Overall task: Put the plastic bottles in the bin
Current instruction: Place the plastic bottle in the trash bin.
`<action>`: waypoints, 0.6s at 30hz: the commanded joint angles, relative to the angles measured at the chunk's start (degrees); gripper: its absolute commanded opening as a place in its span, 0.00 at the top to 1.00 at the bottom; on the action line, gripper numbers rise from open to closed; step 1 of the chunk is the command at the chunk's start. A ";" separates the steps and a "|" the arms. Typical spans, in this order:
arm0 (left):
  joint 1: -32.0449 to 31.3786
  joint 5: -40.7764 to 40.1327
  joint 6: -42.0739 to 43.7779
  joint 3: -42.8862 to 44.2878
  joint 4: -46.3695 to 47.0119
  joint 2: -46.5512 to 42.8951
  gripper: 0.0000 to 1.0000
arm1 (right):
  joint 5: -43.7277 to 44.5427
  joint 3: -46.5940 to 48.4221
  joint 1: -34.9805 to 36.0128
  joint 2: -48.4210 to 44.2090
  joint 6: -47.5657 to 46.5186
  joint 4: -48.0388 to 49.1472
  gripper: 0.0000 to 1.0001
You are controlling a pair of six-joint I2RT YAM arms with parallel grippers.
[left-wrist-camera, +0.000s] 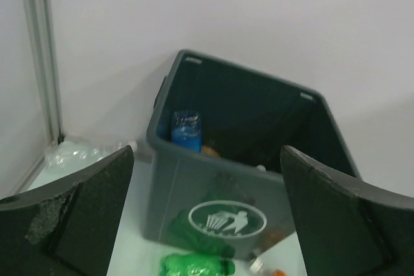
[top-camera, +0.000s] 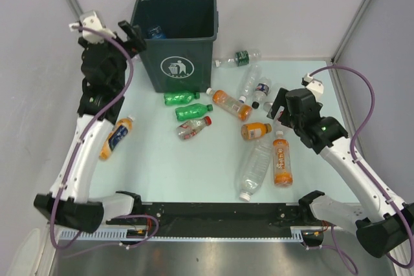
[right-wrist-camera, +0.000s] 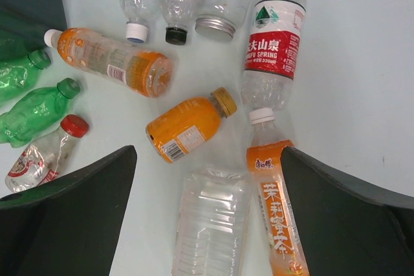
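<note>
Dark green-grey bin [left-wrist-camera: 169, 189] stands upright and open, ahead between the left gripper's [left-wrist-camera: 206, 153] jaws, with a blue-labelled bottle [left-wrist-camera: 186, 128] inside. Under the right gripper's [right-wrist-camera: 208, 153] jaws lie a short orange bottle [right-wrist-camera: 184, 127], a clear bottle [right-wrist-camera: 210, 224] and a tall orange bottle [right-wrist-camera: 278, 214], all flat.

end effector [left-wrist-camera: 207, 218] jaws wide apart, empty; bin [left-wrist-camera: 194, 185] ahead, blue-labelled bottle [left-wrist-camera: 186, 127] inside; green bottle [left-wrist-camera: 197, 266] at its base

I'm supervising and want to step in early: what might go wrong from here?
The open right gripper hangs over a tight cluster: closing on the short orange bottle may catch or shove the tall orange bottle beside it. The open left gripper is close to the bin rim and might bump it. Another orange bottle lies beside the left arm; a sweep could shove it away.
</note>
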 commanded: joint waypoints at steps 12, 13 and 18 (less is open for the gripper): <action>2.53 -6.48 -11.46 -22.66 -32.63 -17.60 0.01 | -0.41 -1.59 5.66 -1.98 4.83 -3.00 0.00; 3.15 -4.64 -9.62 -23.81 -31.32 -17.69 0.00 | -0.14 -1.68 6.19 -2.24 5.44 -3.00 0.00; 13.84 7.47 -3.63 -26.89 -32.19 -14.62 0.00 | 1.61 -3.34 7.78 -3.91 6.77 -2.91 0.00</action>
